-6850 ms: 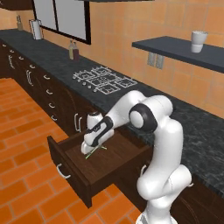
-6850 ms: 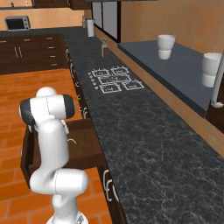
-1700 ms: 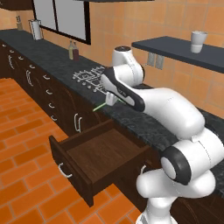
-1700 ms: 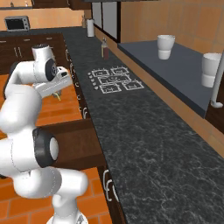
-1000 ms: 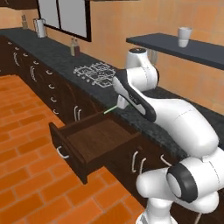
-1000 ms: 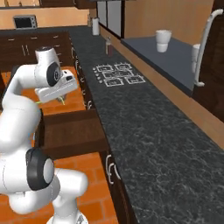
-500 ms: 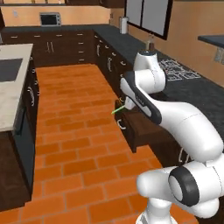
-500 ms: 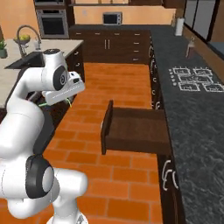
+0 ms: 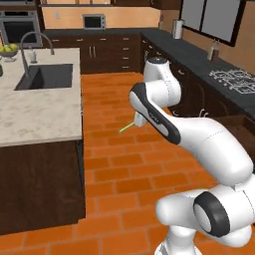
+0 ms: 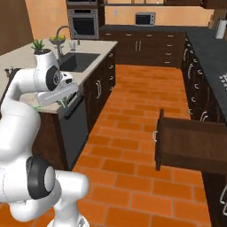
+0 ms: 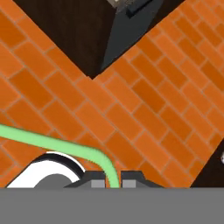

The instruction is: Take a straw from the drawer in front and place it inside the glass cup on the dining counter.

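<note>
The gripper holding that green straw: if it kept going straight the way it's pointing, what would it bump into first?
Most likely the orange brick floor. In the hand view the gripper, shut on the straw, looks down at bricks, with the dark base of the dining counter further along. Depth is unclear, so that's a judgement.

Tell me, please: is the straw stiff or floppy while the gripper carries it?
Probably light: the straw is very thin. Seemingly stiff, since it juts straight from the shut gripper. It might pivot, being pinched at one end.
</note>
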